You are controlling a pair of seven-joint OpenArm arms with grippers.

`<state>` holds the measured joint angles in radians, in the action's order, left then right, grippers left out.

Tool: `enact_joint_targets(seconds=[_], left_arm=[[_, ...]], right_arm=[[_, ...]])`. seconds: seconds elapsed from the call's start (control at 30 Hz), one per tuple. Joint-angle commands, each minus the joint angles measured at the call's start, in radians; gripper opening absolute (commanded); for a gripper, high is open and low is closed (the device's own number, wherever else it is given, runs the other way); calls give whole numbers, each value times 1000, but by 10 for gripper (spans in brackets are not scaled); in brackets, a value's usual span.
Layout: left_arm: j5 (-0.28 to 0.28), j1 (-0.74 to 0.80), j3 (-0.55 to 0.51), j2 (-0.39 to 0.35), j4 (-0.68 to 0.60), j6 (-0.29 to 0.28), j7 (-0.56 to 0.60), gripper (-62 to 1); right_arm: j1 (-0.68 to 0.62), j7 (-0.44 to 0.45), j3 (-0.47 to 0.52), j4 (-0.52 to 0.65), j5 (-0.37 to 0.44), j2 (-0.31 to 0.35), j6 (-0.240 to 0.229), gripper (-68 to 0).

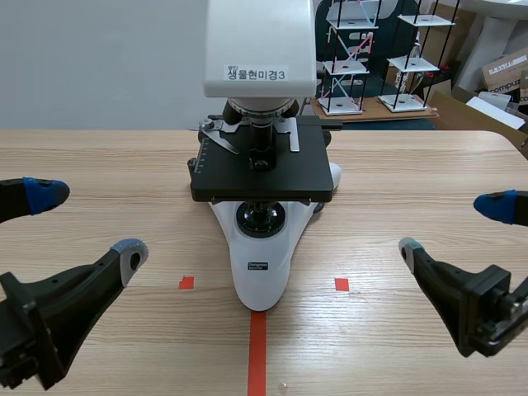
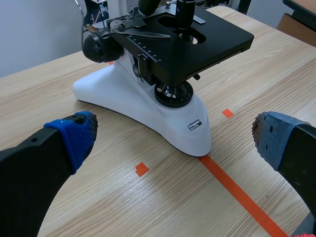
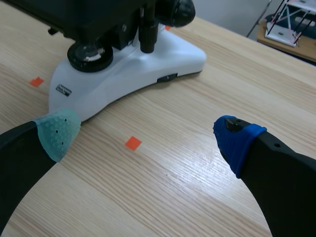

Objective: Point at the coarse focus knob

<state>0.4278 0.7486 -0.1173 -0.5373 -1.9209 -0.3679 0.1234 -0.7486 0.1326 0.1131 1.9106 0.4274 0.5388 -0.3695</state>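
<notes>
A white microscope [image 1: 260,264] with a black stage [image 1: 262,169] stands upright at the table's middle. Its coarse focus knob [image 2: 101,47] is a large black round knob on the side of the arm, ahead of my left gripper [image 2: 175,143] and beyond the base. A matching black knob [image 3: 177,12] shows on the other side, far ahead of my right gripper [image 3: 147,136]. In the scene view the left gripper [image 1: 87,221] hovers left of the base and the right gripper [image 1: 454,227] right of it. Both are open, holding nothing and touching nothing.
The wooden table [image 1: 396,214] carries an orange tape line [image 1: 257,351] and small orange squares [image 1: 186,283] near the microscope's foot. Wire shelf racks [image 1: 346,58] and cardboard boxes [image 1: 505,78] stand beyond the far edge at the right.
</notes>
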Motion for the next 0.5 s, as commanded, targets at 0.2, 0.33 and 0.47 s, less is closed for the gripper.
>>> enact_joint_targets(seconds=[0.2, 0.33, 0.47], left_arm=[[-5, -2, -7, 3, -4, 0, 17, 14], [-5, -2, -7, 3, -4, 0, 18, 14], [-5, -2, -7, 3, -4, 0, 18, 14]], right_arm=[[0, 4, 10, 11, 3, 1, 4, -84], [0, 4, 10, 11, 3, 1, 4, -85], [0, 4, 10, 11, 3, 1, 4, -84]])
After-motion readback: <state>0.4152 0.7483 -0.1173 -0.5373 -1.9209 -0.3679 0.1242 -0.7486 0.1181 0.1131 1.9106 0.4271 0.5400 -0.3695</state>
